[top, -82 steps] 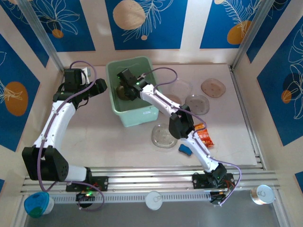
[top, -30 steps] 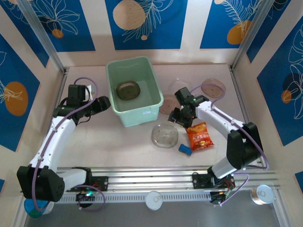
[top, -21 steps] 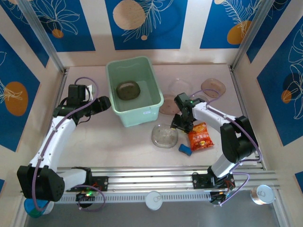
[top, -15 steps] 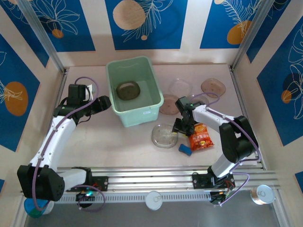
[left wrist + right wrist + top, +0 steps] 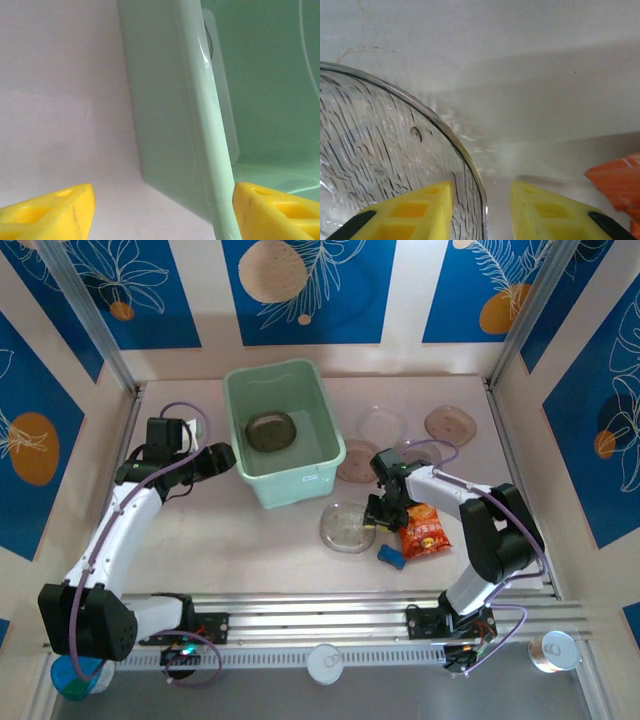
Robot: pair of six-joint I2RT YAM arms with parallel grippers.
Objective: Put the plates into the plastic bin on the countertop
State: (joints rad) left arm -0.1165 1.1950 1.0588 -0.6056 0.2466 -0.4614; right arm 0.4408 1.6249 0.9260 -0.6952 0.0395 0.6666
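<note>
Right gripper (image 5: 481,189) straddles the clear plate's (image 5: 380,160) rim: one finger over the plate, one outside. Jaws narrow, rim not visibly pinched. Plate body lies to its left — plastic bin (image 5: 285,480) farther that way, beyond it.

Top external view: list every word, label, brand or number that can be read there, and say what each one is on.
White label on the front wall of the plastic bin: too small to read.
Orange-red snack packet: there is print on it, but it is too small and blurred to read.
No other lettering can be made out.
</note>
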